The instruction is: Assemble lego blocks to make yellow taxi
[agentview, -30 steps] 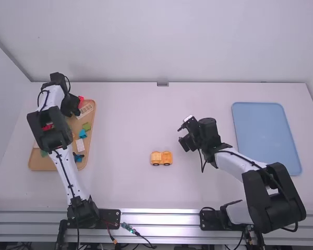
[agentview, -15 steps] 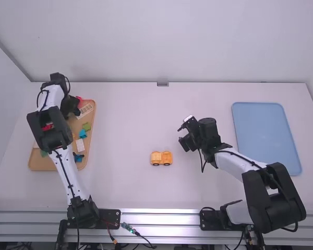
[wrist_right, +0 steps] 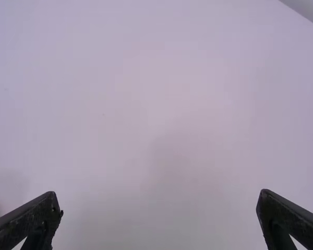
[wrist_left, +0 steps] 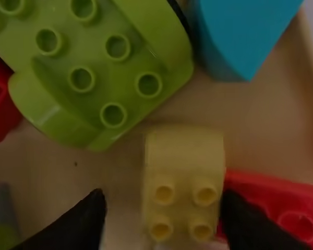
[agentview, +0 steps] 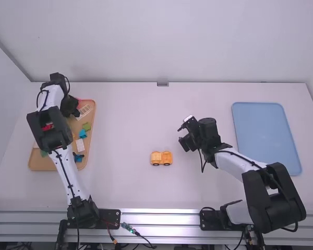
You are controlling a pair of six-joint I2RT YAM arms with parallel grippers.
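Looking down through our left wrist camera, we see our left gripper (agentview: 74,108) with its jaws apart astride a small yellow two-by-two-stud plastic block (wrist_left: 183,156), at the far end of the tan tray (agentview: 41,164) by the table's left edge; one finger stands clear of it, and we cannot tell whether the other touches. Beside that block we find a green studded plastic block (wrist_left: 96,67) and a red one (wrist_left: 292,205). Our right gripper (agentview: 182,136), jaws wide and empty, hangs over the table beyond the yellow-orange wheeled plastic assembly (agentview: 161,158), which sits midway between the side edges, nearer the near edge.
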